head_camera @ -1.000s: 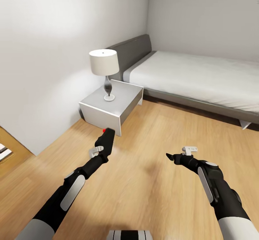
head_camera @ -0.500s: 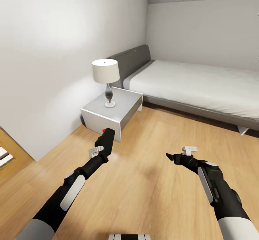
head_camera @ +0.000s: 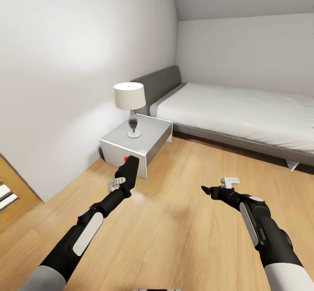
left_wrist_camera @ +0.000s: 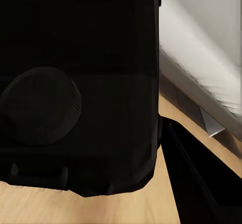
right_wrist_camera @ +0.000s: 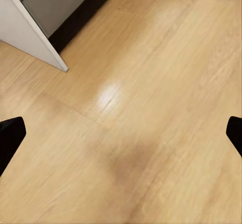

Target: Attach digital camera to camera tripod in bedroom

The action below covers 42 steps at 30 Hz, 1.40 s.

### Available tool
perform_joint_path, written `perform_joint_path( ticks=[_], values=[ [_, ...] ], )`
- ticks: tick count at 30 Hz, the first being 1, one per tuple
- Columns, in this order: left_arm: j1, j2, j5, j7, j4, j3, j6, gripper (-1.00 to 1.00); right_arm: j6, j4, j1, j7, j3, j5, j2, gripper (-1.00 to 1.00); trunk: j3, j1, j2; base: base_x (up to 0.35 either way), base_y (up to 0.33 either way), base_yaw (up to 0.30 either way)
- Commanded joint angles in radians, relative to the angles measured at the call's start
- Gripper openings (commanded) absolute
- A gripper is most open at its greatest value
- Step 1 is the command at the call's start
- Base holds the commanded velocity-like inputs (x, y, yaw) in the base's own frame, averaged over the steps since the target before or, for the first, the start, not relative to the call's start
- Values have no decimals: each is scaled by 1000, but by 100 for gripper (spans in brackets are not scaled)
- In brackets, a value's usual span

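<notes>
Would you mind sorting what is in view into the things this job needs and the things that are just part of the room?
Needed for the job:
- digital camera, held in the left tool
- right tool, open and holding nothing

Just part of the room:
- table lamp
- bedside table
- bed
- wood floor

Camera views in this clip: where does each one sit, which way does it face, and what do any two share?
Head view: on the robot's head, facing forward and down at the bed, nightstand and lamp; both arms show, the left claw holding the digital camera, the right claw empty.
Left wrist view: by the left claw, facing the digital camera up close, bed edge beyond.
Right wrist view: by the right claw, facing down at the floor; both fingertips spread wide.
Shared: head and right wrist views both show the nightstand.
</notes>
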Motion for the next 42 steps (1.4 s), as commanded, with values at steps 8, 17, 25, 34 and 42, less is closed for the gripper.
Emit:
perform_joint_path(
  ticks=[8,17,25,34,42],
  values=[
    [0,1,12,1,6,-1,6,-100,6,-1,0,2,-1,-8,0,100,30,-4,2,0,0,0],
    [0,1,12,3,6,-1,6,-100,6,-1,0,3,-1,-8,0,100,65,-8,4,0,0,0],
    [0,1,12,3,3,-1,5,-100,6,-1,0,2,-1,-9,0,100,96,-11,6,0,0,0],
    [0,0,13,5,10,-1,6,-100,7,0,0,1,-1,-6,0,100,131,-15,8,0,0,0],
    [0,0,15,5,12,0,8,-100,6,2,0,1,-1,-7,0,100,162,-19,10,0,0,0]
  ],
)
